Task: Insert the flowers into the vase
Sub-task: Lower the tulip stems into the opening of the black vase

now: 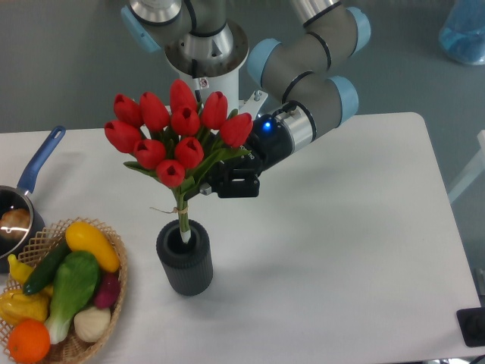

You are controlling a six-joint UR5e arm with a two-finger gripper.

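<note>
The flowers (pixel 178 133), a tied bunch of red tulips with green leaves, stand tilted over the vase (pixel 184 258), a short dark grey ribbed cylinder on the white table. The pale stem tips reach into the vase's round mouth. My gripper (pixel 220 178) is to the right of the bunch, shut on the flowers at the leafy part below the buds; its fingers are partly hidden by the leaves.
A wicker basket (pixel 114 250) of vegetables and fruit sits at the front left, close to the vase. A blue-handled pan (pixel 30 182) lies at the left edge. A blue object (pixel 464 34) is at the back right, and a dark block (pixel 474 326) at the front right corner.
</note>
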